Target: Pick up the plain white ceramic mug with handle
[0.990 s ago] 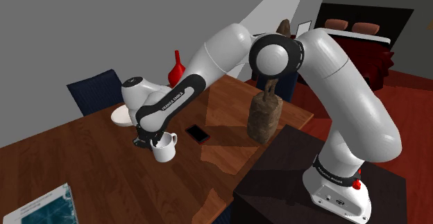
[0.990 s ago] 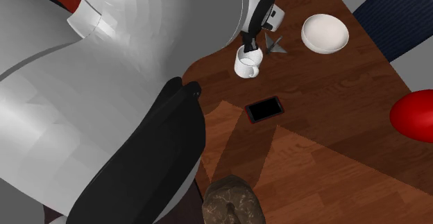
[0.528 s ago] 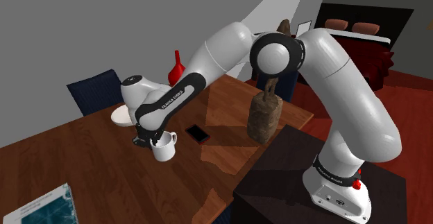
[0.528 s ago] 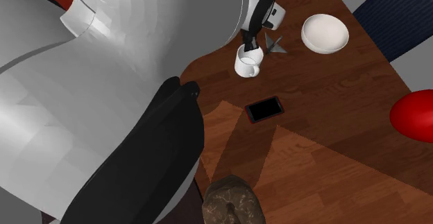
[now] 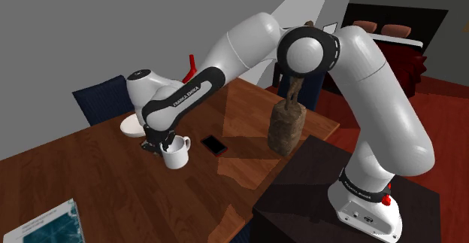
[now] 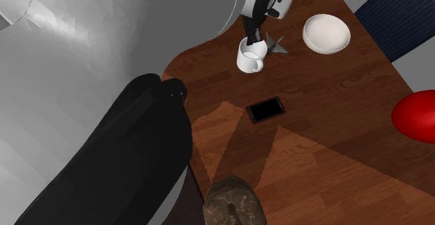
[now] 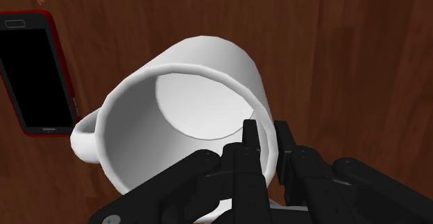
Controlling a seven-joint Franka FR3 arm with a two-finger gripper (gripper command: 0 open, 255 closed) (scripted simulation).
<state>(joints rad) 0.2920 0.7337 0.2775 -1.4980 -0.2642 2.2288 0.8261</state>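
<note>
A dark wooden table (image 5: pixel 98 174) ran across the left and centre of the shoulder view under a plain grey wall, with a dark blue chair (image 5: pixel 101 98) behind it at the left; the black stand (image 5: pixel 301 204) sat at the lower right, and the white arm bent from it up and over to the left.

The gripper (image 5: pixel 167 141) pointed down at centre left of that view, just above the white mug (image 5: pixel 177 156). In the second exterior view the gripper (image 6: pixel 254 35) came in from the top edge onto the mug's (image 6: pixel 249 56) rim, near the top centre. In the wrist view the gripper (image 7: pixel 267 136) was nearly closed on the mug (image 7: pixel 187 118); one finger (image 7: pixel 248 139) stood inside the cup and the other outside it, with the wall pinched between them. The handle was on the side towards the phone (image 7: pixel 38 70). Whether the mug's base touched the table (image 7: pixel 347 49) could not be told.

The phone (image 5: pixel 214 144), black-screened in a red case, lay flat just right of the mug in the shoulder view; a white bowl (image 5: pixel 132 126) sat to the mug's upper left; a rough brown sack-like thing (image 5: pixel 286 126) stood right of centre. In the second exterior view the bowl (image 6: pixel 326 33) was at the upper right and a red object (image 6: pixel 415 115) at the right edge.
</note>
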